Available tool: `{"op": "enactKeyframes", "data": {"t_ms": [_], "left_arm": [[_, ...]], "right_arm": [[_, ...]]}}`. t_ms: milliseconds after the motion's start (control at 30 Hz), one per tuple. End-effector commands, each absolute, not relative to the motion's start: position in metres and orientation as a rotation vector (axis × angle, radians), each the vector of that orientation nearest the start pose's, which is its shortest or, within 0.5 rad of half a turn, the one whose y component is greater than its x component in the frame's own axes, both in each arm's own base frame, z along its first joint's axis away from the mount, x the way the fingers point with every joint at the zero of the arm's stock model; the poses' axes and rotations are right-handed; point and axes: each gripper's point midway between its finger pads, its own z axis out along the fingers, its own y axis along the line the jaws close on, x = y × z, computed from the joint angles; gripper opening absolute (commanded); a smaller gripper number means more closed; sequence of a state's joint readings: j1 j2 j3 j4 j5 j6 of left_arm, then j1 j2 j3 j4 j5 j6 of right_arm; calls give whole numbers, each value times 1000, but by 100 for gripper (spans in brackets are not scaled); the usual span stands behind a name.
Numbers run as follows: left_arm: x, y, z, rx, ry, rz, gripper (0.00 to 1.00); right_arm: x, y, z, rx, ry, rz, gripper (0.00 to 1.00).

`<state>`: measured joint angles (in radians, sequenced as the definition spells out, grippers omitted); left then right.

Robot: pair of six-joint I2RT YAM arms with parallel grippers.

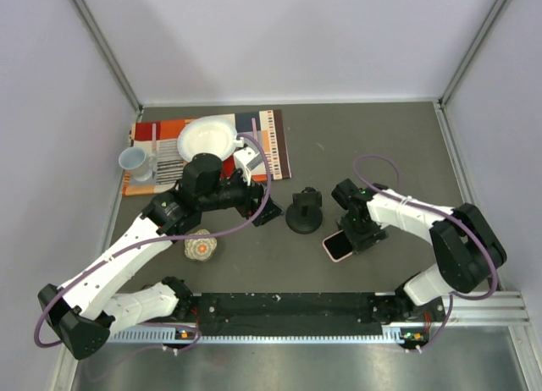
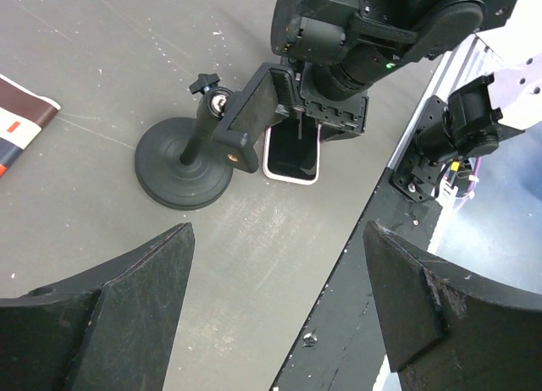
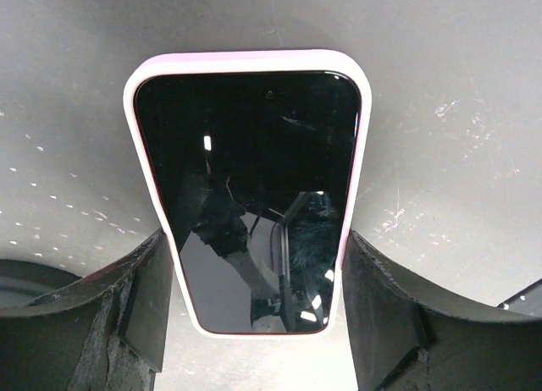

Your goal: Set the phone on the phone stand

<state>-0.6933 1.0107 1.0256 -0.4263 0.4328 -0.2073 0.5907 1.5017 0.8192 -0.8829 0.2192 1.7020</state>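
– Pink rim, black glass: the phone point(image 3: 254, 196) is lying flat, screen up, on the table point(image 1: 254, 268), just to the right of the phone stand point(image 2: 182, 167) and not on it yet.
– And the claw over it?
– Right gripper point(image 3: 258, 243) sits astride it, a finger point(image 3: 144, 306) against each long edge. From its own camera both pads look pressed on the case, so I'd call that clamped on the phone. It has the near half only; the far end pokes out free.
– So what makes this lift go well?
– A firm squeeze first, I'd say, because a smooth case held off-centre may swivel. Then straight up, no dragging, since the stand's tilted cradle point(image 2: 254, 116) is near that wrist.
– Could the stand topple?
– My guess is yes: it's a thin stem on a round base, and a sideways nudge would shove it. Tip the phone upright once clear, come over the cradle from above, and settle the bottom edge in gently.
– And the other arm?
– Left gripper point(image 2: 275, 239) hangs to the left of the stand, jaws spread wide, holding nothing. It looks well placed to steady the base if needed. Mug point(image 1: 135, 164), bowl point(image 1: 207, 139) and striped mat point(image 1: 271, 141) are well apart at the back left, out of the way
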Motion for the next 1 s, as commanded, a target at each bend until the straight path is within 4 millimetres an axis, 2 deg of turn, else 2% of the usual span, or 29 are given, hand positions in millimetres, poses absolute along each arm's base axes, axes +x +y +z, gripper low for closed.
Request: {"op": "enactKeyframes", "data": {"t_ms": [0, 300, 500, 633, 767, 800, 833, 967], "left_arm": [[202, -267, 276, 780, 1897, -974, 86], [204, -264, 274, 768, 1901, -954, 86], [200, -261, 292, 761, 1813, -964, 86], [202, -261, 296, 760, 1789, -955, 87], [206, -256, 301, 734, 1780, -921, 87], [206, -256, 303, 733, 1775, -924, 87], [205, -257, 307, 734, 1762, -928, 87], [200, -267, 322, 742, 1724, -1018, 89]], "right_arm": [[198, 118, 9, 1474, 2449, -138, 0], [206, 107, 26, 1315, 2404, -40, 0], [213, 107, 39, 1207, 2411, -11, 0], [218, 100, 49, 1113, 2378, -2, 0], [230, 100, 71, 920, 2323, 100, 0], [238, 103, 87, 879, 2261, 181, 0], [241, 104, 94, 824, 2244, 207, 0], [250, 109, 143, 493, 2113, 324, 0]]}}
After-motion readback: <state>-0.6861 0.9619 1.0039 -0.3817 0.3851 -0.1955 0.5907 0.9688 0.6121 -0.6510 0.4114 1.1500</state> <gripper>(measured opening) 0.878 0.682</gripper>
